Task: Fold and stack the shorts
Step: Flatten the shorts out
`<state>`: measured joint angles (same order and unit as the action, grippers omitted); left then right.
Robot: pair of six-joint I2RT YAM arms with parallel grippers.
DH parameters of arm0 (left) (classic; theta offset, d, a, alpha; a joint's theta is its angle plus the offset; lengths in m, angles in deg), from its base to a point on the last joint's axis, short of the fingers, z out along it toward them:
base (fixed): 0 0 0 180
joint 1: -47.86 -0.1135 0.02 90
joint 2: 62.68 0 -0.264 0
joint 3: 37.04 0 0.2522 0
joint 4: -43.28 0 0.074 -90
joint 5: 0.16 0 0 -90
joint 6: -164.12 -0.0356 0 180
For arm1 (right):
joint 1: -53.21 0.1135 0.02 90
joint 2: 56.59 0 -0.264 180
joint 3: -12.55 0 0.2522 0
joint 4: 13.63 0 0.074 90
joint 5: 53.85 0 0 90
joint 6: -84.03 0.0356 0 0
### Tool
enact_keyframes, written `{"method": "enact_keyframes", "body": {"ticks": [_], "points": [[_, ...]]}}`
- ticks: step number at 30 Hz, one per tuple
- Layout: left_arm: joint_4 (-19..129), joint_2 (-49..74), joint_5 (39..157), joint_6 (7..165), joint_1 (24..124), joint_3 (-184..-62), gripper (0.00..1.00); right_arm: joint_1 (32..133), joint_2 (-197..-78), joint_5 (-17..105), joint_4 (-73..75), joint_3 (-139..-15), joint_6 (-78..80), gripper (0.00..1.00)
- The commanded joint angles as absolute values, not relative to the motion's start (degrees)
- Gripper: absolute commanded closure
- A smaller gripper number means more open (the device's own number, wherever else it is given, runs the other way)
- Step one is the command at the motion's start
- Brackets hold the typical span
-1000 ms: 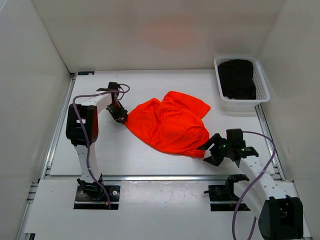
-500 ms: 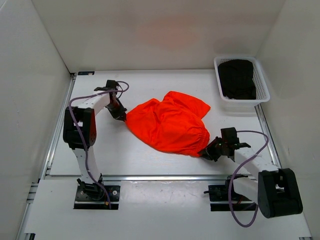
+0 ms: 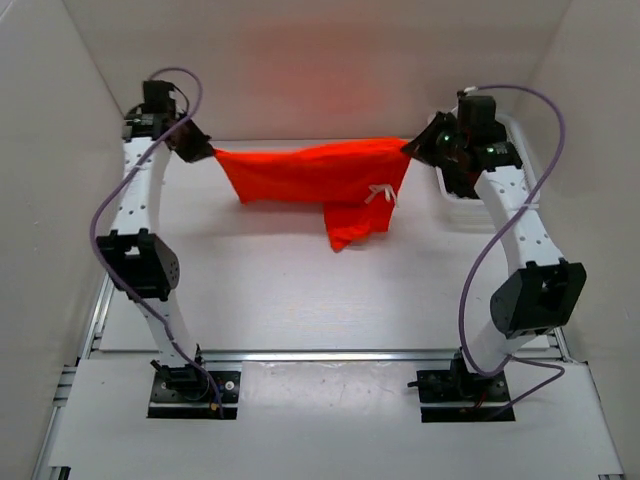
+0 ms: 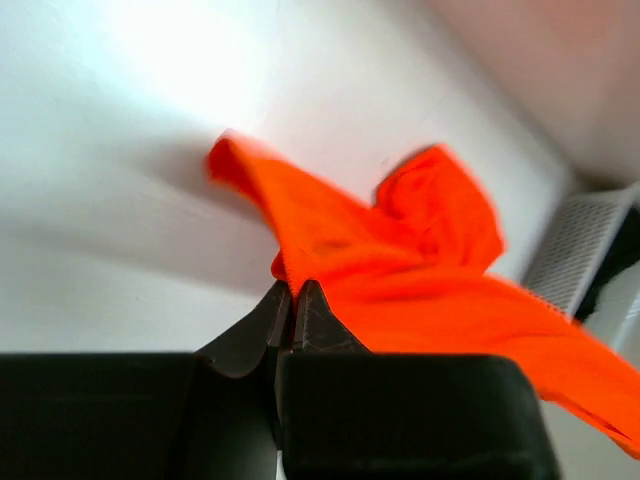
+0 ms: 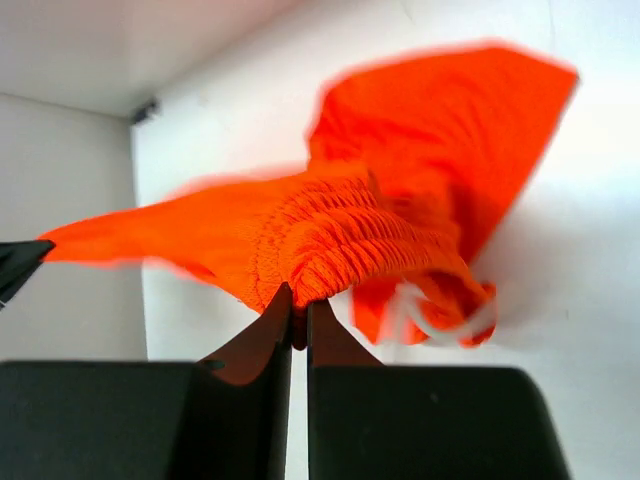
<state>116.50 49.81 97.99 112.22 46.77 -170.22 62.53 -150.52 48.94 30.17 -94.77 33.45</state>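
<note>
The bright orange-red shorts (image 3: 310, 175) hang stretched in the air between both grippers, high above the far part of the table. My left gripper (image 3: 208, 151) is shut on the left end of the shorts (image 4: 400, 270). At the other end my right gripper (image 3: 410, 148) is shut on the gathered elastic waistband (image 5: 340, 240). One leg (image 3: 350, 225) droops below the taut top edge on the right side. A white drawstring (image 3: 381, 194) dangles near the right gripper, and it shows blurred as a drawstring (image 5: 440, 315) in the right wrist view.
A white mesh basket (image 3: 522, 170) holding dark clothing stands at the far right, partly behind the right arm. White walls close in the table (image 3: 300, 290) on the left, right and far sides. Purple cables loop from both arms.
Both grippers closed on the shorts' ends down on the table, then rose and moved far and apart, lifting the shorts from a crumpled heap into a stretched hanging span.
</note>
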Motion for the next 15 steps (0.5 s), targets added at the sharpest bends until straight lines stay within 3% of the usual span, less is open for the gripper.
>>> {"method": "enact_keyframes", "body": {"ticks": [1, 4, 8, 10, 12, 13, 15], "points": [[122.1, 39.5, 99.2, 111.2, 43.0, -175.3, 0.90, 62.7, -144.9, 49.8, 37.7, -100.6, 26.4, 1.00], [119.1, 30.4, 99.9, 111.2, 41.3, -163.9, 0.90, 64.9, -137.8, 47.9, 35.6, -91.0, 25.0, 1.00], [109.8, 18.6, 101.1, 111.7, 42.9, -133.2, 0.90, 67.4, -128.3, 44.0, 32.7, -70.9, 25.6, 1.00], [107.8, 16.4, 99.0, 112.3, 44.2, -124.1, 0.90, 68.0, -124.9, 43.3, 32.7, -63.8, 26.7, 1.00], [105.0, 15.2, 99.0, 113.2, 44.8, -112.8, 0.90, 66.5, -124.9, 42.5, 33.3, -57.5, 27.3, 0.77], [103.9, 15.2, 99.8, 113.8, 44.8, -109.9, 0.90, 65.8, -124.9, 43.9, 33.3, -56.2, 27.9, 0.50], [102.6, 15.2, 99.8, 113.8, 45.3, -105.2, 0.90, 64.6, -125.4, 47.3, 33.8, -53.4, 29.4, 0.36]]}}
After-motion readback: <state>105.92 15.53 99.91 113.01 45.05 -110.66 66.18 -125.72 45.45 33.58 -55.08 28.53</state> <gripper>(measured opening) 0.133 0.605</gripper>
